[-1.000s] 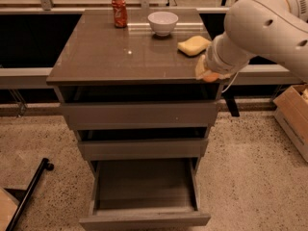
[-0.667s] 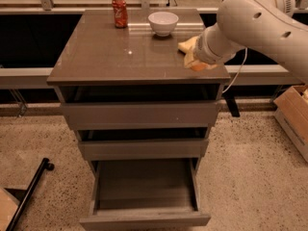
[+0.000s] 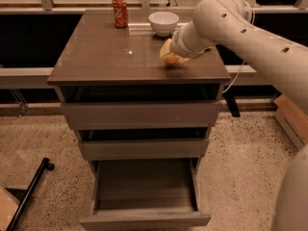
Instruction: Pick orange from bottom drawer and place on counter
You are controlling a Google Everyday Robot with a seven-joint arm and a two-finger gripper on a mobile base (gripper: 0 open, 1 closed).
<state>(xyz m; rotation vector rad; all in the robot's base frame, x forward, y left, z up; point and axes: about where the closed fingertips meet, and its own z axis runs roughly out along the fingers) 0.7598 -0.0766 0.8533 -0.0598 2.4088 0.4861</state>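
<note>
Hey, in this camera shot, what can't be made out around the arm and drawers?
Camera view:
- The gripper, above the counter's right side: covered by the arm's own wrist.
- The orange: only a yellow-orange patch shows at the wrist; resting on the counter or not, unclear.
- The upper drawers: insides dark, shadowed.
- The arm's base: cut off by the right edge.

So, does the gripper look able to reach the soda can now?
Probably yes: the gripper is low over the counter at right, the soda can stands back left, and only bare counter lies between.
</note>
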